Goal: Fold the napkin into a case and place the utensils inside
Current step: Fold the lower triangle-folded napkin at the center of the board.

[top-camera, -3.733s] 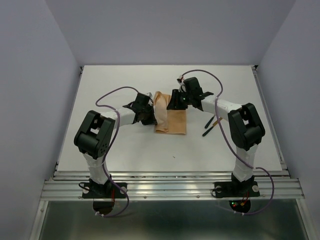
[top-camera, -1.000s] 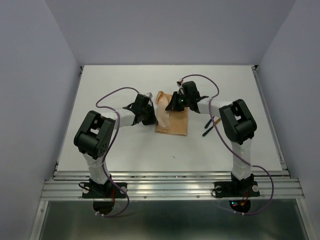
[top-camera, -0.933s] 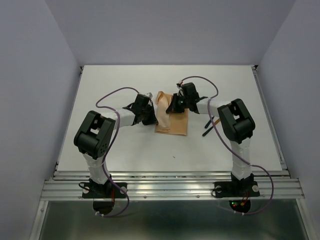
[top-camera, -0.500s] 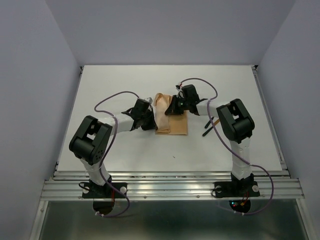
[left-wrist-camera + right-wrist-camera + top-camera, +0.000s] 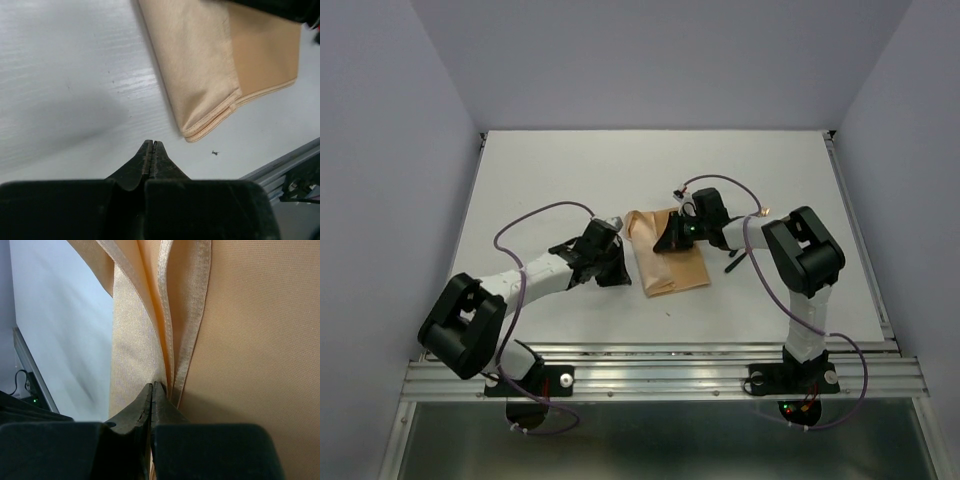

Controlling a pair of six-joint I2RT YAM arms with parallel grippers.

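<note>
Lying on the table point(image 5: 570, 170): the napkin point(image 5: 672, 268), folded into a flat, layered rectangle near the middle, between the two grippers.
Left gripper point(image 5: 152, 143): fingers pressed together and holding nothing, over bare tabletop just short of the napkin's folded corner.
Right gripper point(image 5: 152, 385): fingers closed, nipping the napkin's hemmed edges where the layers converge.
Utensils point(image 5: 731, 266): only two dark handle ends and a light wooden tip show, right of the napkin, apart from it.
</note>
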